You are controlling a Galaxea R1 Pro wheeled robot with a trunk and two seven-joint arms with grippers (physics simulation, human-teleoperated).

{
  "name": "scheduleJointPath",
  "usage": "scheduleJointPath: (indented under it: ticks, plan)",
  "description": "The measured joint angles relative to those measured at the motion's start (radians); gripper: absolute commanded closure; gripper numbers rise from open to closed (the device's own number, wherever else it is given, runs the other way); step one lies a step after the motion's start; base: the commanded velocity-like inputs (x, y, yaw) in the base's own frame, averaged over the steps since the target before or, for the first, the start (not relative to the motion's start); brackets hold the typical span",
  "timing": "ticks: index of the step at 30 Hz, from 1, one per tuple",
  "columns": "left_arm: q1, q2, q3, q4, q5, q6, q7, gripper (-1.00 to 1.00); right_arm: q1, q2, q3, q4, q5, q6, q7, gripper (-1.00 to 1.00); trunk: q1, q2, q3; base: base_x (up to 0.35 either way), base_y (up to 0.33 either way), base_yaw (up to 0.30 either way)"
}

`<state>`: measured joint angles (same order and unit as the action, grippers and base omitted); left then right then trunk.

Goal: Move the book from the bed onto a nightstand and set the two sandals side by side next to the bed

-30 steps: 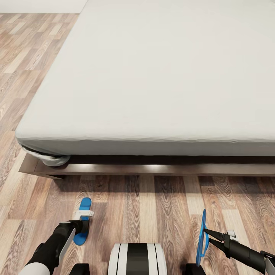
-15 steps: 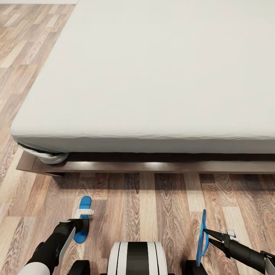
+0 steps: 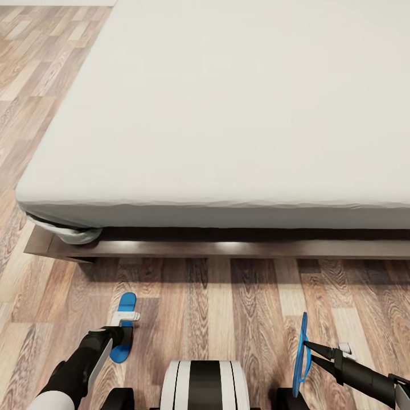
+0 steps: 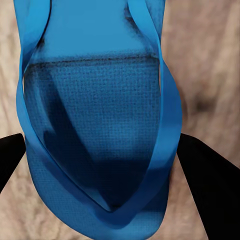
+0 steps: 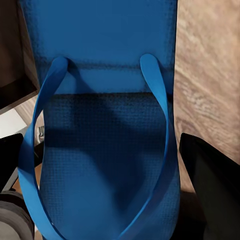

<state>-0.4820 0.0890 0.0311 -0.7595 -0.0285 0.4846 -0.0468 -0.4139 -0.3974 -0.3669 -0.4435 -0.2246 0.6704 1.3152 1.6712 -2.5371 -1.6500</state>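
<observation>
A bright blue sandal lies flat and low over the floor at the lower left, between the fingers of my left gripper. The left wrist view has this sandal wedged between both black fingers, so the gripper is shut on it. My right gripper is shut on the other sandal, held on edge above the floor; its sole and straps show in the right wrist view. The bed lies straight ahead of both. The book and the nightstand are out of view.
The bed's dark wooden frame runs across the view just beyond the sandals, with its corner at the left. Wood-plank floor lies between the frame and my white base. More floor stretches along the bed's left side.
A second ago the whole picture shifted a little as the camera moved; since then it has held still. Both grippers and both sandals keep their places.
</observation>
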Motion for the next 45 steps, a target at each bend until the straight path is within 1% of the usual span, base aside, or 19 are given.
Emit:
scheduleJointPath:
  ticks: [3, 12, 14, 41, 42, 45]
  plan:
    - [0.000, 0.000, 0.000, 0.014, -0.002, -0.001, 0.000, 1.00, 0.000, 0.000, 0.000, 0.000, -0.001, 0.000, 0.000, 1.00, -0.001, 0.001, 0.012, 0.000, 0.000, 0.000]
    - [0.000, 0.000, 0.000, 0.014, -0.002, -0.001, 0.000, 1.00, 0.000, 0.000, 0.000, 0.000, 0.000, 0.000, 0.000, 1.00, -0.001, 0.001, 0.012, 0.000, 0.000, 0.000]
    - [0.000, 0.000, 0.000, 0.015, -0.002, -0.001, 0.001, 1.00, 0.000, 0.000, 0.000, 0.000, -0.001, 0.000, 0.000, 1.00, -0.002, 0.001, 0.019, 0.000, 0.000, 0.000]
    - [0.000, 0.000, 0.000, 0.015, -0.002, -0.001, 0.001, 1.00, 0.000, 0.000, 0.000, 0.000, 0.000, -0.001, 0.000, 1.00, -0.002, 0.001, 0.019, 0.000, 0.000, 0.000]
    - [0.000, 0.000, 0.000, 0.015, -0.002, -0.001, 0.001, -1.00, 0.000, 0.000, 0.000, 0.000, 0.000, -0.001, 0.000, 1.00, -0.002, 0.001, 0.019, 0.000, 0.000, 0.000]
    - [0.000, 0.000, 0.000, 0.015, -0.002, -0.001, 0.001, -1.00, 0.000, 0.000, 0.000, 0.000, 0.000, 0.000, 0.000, 1.00, -0.002, 0.001, 0.019, 0.000, 0.000, 0.000]
